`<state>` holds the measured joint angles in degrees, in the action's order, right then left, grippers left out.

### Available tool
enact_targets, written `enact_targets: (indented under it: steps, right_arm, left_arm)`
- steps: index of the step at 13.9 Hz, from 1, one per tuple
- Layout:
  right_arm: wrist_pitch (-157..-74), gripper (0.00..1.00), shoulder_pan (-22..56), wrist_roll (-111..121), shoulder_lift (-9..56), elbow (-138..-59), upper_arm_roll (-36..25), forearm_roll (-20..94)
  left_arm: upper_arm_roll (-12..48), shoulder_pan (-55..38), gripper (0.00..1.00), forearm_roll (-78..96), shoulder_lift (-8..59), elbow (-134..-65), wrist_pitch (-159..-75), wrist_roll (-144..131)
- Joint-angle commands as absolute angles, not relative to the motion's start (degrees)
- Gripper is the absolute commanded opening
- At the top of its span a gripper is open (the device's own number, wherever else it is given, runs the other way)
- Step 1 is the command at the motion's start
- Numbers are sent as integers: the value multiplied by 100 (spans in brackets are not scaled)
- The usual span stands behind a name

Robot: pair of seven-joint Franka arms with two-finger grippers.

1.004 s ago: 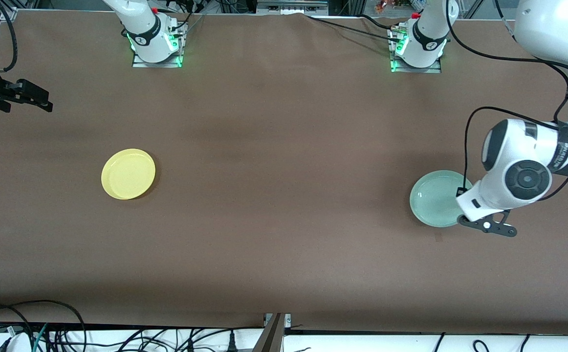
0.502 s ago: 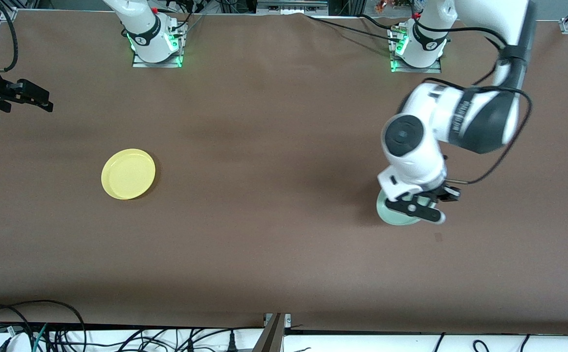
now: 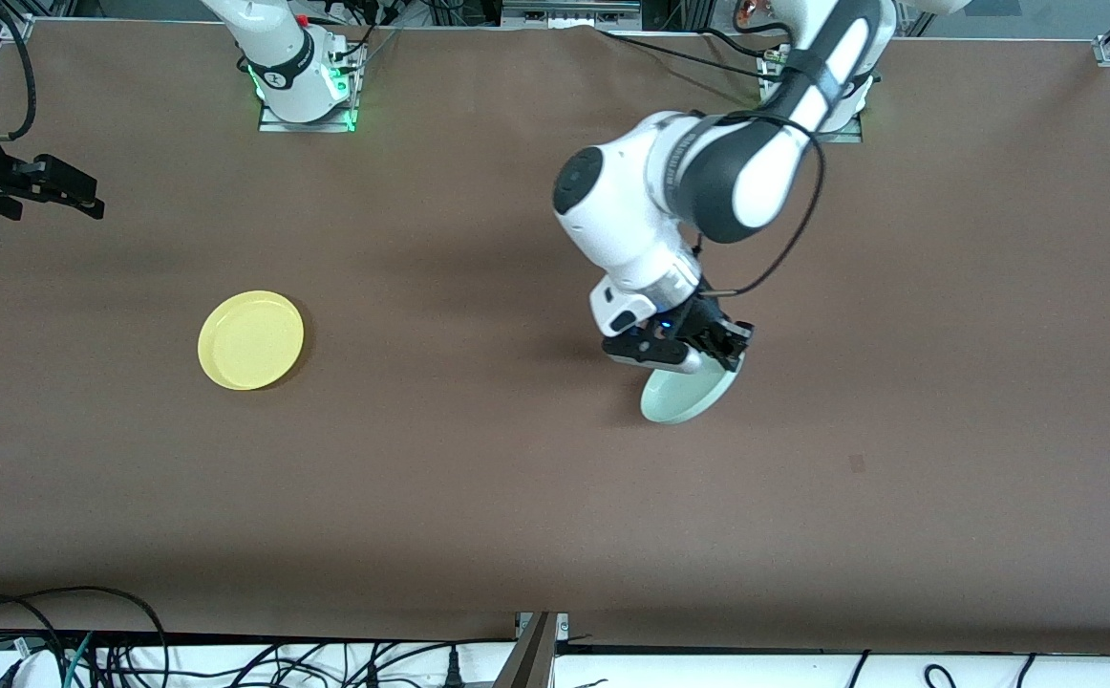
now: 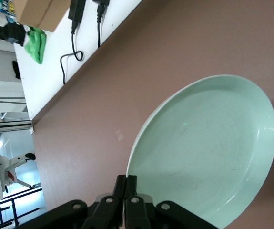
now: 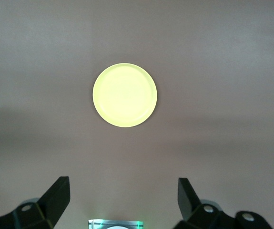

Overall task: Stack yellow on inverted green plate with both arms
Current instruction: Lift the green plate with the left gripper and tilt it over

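Observation:
My left gripper (image 3: 708, 355) is shut on the rim of the pale green plate (image 3: 687, 394) and holds it tilted in the air over the middle of the table. In the left wrist view the plate (image 4: 208, 152) shows its hollow side, with my fingers (image 4: 126, 186) pinched on its rim. The yellow plate (image 3: 250, 339) lies flat, rim up, toward the right arm's end of the table; it also shows in the right wrist view (image 5: 125, 95). My right gripper (image 3: 49, 191) is open and empty, waiting high at that end of the table.
The brown table (image 3: 479, 497) bears only the yellow plate. The arm bases (image 3: 302, 86) stand along the table's edge farthest from the front camera. Cables (image 3: 87, 650) lie off the table's near edge.
My left arm has lifted the green plate off the table at its own end and carried it, tilting, toward the middle. The right arm and the yellow plate have not moved.

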<state>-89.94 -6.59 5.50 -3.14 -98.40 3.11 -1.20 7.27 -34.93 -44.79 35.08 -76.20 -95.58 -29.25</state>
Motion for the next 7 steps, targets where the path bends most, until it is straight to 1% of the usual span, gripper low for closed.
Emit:
enact_targets:
  steps: [1,5,7]
  right_arm:
    - [-8921,100,-598,483,-308,-9765,352,-220]
    - [-8938,100,-598,483,-299,-9765,343,-220]
    - [-8930,100,-598,483,-308,-9765,351,-220]
  left_arm:
    - [589,-4172,0,-5122,3936,-7269,-9343,-3741]
    - [422,-4920,0,-6323,4419,-7277,-9255,-4647]
    - [361,-5237,0,-7063,4823,-7251,-8940,-4938]
